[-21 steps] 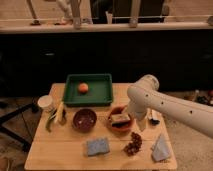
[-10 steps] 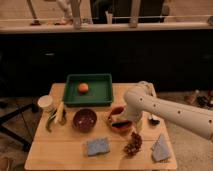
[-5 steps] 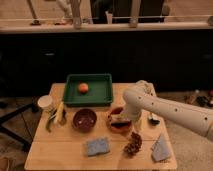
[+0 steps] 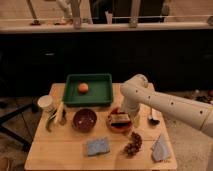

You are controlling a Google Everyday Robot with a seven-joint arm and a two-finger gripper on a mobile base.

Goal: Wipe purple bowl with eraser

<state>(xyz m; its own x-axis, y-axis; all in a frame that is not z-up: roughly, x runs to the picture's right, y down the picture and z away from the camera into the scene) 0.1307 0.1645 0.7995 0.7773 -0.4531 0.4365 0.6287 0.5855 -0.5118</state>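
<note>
The purple bowl point(image 4: 84, 120) sits on the wooden table, left of centre, with nothing in it. To its right is the orange-red bowl point(image 4: 111, 128), and the pale eraser point(image 4: 120, 119) lies in it. My gripper point(image 4: 123, 113) hangs from the white arm point(image 4: 150, 97) straight down at the orange-red bowl's back right rim, beside the eraser. It is to the right of the purple bowl and apart from it.
A green tray point(image 4: 100, 95) holding an orange point(image 4: 83, 88) stands at the back. A white cup point(image 4: 45, 103) and a banana point(image 4: 59, 114) are at the left. A blue-grey sponge point(image 4: 97, 146), a dark cluster point(image 4: 132, 145) and a grey cloth point(image 4: 160, 149) lie along the front. A dark utensil point(image 4: 152, 119) lies at the right.
The arm has swung left and lowered, bringing the gripper from beside the orange-red bowl down to its back right rim. The bowls have not moved.
</note>
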